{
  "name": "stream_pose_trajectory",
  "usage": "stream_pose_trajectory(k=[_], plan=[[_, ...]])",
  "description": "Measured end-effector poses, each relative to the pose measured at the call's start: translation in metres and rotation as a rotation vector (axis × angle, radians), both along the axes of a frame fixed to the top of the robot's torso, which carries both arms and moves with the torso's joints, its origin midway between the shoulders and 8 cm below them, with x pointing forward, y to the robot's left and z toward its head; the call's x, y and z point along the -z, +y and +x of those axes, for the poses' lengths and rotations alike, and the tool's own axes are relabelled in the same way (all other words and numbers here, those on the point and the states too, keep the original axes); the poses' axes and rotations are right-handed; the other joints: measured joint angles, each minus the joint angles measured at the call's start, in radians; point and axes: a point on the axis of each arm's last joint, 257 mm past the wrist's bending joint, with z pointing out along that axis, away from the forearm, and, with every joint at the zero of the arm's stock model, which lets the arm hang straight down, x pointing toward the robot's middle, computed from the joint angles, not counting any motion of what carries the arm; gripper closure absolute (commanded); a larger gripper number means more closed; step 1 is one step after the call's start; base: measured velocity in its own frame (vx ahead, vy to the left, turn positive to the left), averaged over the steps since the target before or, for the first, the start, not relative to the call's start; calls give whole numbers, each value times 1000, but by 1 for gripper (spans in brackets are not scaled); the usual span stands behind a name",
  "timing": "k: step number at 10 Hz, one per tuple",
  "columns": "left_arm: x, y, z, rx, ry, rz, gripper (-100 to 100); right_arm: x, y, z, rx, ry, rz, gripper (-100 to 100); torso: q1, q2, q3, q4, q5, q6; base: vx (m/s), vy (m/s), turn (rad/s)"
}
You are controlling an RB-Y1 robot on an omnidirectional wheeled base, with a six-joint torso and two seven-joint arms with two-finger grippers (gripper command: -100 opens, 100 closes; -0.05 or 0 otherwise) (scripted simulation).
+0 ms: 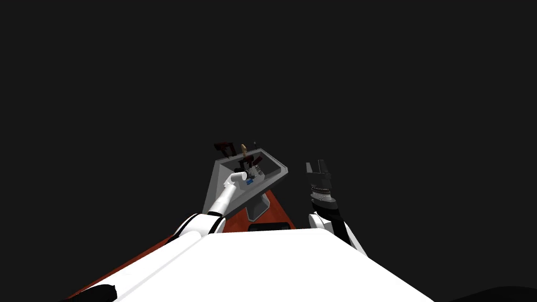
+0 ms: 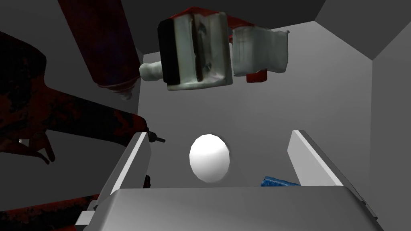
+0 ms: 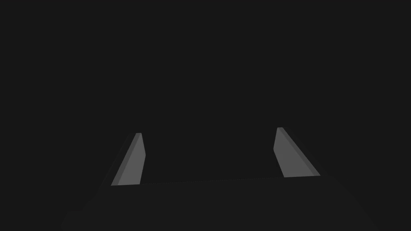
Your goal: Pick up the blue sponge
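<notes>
The blue sponge (image 2: 279, 182) lies on the floor of a grey bin (image 2: 341, 92), low between my left fingers and close to one of them, partly hidden by the gripper's body. My left gripper (image 2: 218, 138) is open inside the bin, with nothing between its fingers but the sponge's edge and a white egg-shaped thing (image 2: 209, 157). In the head view the left gripper (image 1: 248, 174) reaches into the grey bin (image 1: 223, 189), where the blue sponge (image 1: 250, 182) shows as a small speck. My right gripper (image 1: 317, 169) hangs beside the bin, raised; its fingers (image 3: 132, 160) stand open.
In the bin lie a white and black box-like thing (image 2: 196, 50), a crumpled white piece (image 2: 261, 50), a dark red tube (image 2: 102, 44) and a dark red tool (image 2: 60, 116). The bin stands on a reddish-brown surface (image 1: 278, 212). All around is dark.
</notes>
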Motion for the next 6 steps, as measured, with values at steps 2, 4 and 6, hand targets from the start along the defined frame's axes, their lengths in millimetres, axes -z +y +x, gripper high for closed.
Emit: stream_pose_trajectory(k=[2,4,6], plan=[[9,-1,-3,3,69,-2,-100,0,0,0,0,0,0,0,0,0,0,0,0,0,23,-21,7],[17,-1,-8,6,127,0,-100,0,0,0,0,0,0,0,0,0,0,0,0,0,26,-20,42],[26,0,-14,8,197,1,-100,0,0,0,0,0,0,0,0,0,0,0,0,0,28,-28,38]])
